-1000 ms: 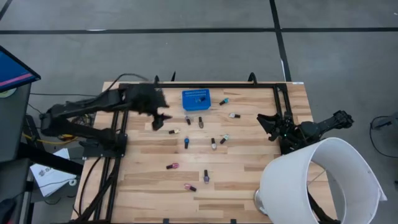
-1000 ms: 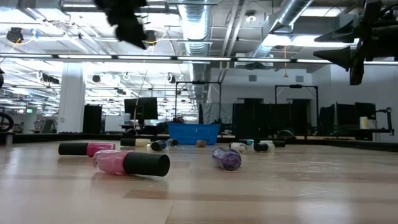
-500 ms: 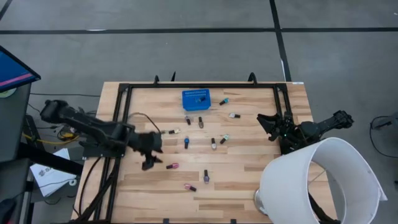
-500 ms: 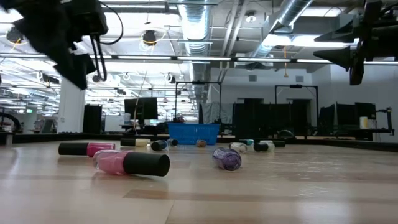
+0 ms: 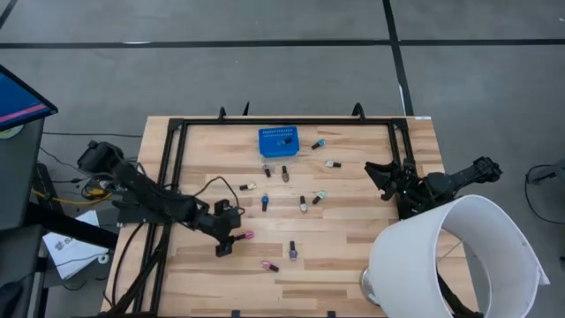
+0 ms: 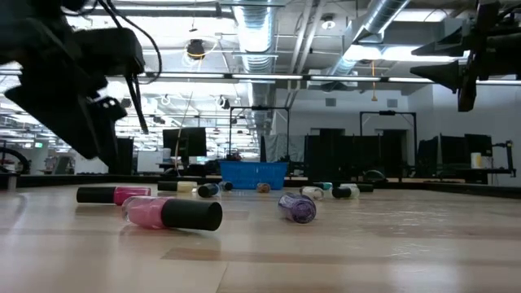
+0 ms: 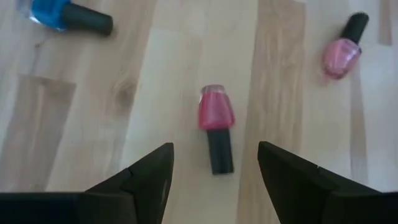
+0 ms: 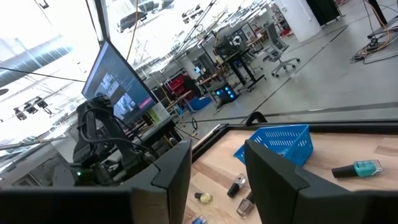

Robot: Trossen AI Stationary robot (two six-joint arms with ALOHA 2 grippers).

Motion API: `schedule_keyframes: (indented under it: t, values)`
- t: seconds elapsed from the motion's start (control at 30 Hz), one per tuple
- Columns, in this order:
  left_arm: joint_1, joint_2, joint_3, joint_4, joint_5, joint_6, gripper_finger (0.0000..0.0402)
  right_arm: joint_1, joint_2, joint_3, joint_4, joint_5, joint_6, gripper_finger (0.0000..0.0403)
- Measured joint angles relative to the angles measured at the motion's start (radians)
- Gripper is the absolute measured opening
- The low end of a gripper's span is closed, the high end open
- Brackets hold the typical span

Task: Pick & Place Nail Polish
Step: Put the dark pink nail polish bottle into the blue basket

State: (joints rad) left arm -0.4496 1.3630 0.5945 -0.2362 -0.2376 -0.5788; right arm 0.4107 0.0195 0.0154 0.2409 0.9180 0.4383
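Observation:
Several nail polish bottles lie on their sides, scattered over the wooden table [image 5: 353,238]. A pink one with a dark cap [image 7: 216,127] [image 5: 245,236] [image 6: 114,194] lies just ahead of my left gripper [image 7: 214,148] [image 5: 224,240] [image 6: 77,110]. That gripper hangs open above the table, slanting down, and its fingers touch nothing. My right gripper [image 8: 217,163] [image 5: 381,173] waits open at the table's right side, raised and roughly level. A blue mesh basket [image 5: 278,141] stands at the far middle.
Near the pink bottle lie a blue bottle [image 7: 65,15] [image 5: 264,203], a second pink one [image 7: 342,53] [image 5: 269,265] and a purple one [image 5: 292,252]. A large white shade-like cylinder [image 5: 455,256] covers the near right corner. A black frame [image 5: 172,177] borders the table.
My left gripper has swung from beside the basket toward the table's near edge and come down, tipping more steeply downward. It now hangs low over the pink bottle. No bottle has moved.

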Motion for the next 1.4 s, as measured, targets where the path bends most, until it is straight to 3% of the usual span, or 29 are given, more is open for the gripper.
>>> schedule_keyframes:
  t: [0.33,0.53,0.97,1.1,1.4]
  values:
    - [-0.006,0.039,-0.002,0.068,0.002,-0.006,0.0230,0.000,0.000,0.000,0.000,0.000,0.000,0.0137]
    - [-0.024,0.046,-0.002,0.072,-0.071,-0.005,0.0230,0.000,0.000,0.000,0.000,0.000,0.000,0.0141]
    - [-0.084,0.208,0.001,0.106,-0.112,-0.134,0.0223,0.000,0.000,0.000,0.000,0.000,0.000,0.0138]
    - [-0.082,0.216,0.001,0.101,-0.116,-0.136,0.0188,0.000,0.000,0.000,0.000,0.000,0.000,0.0141]
    - [-0.080,0.218,0.000,0.099,-0.115,-0.144,0.0052,0.000,0.000,0.000,0.000,0.000,0.000,0.0137]
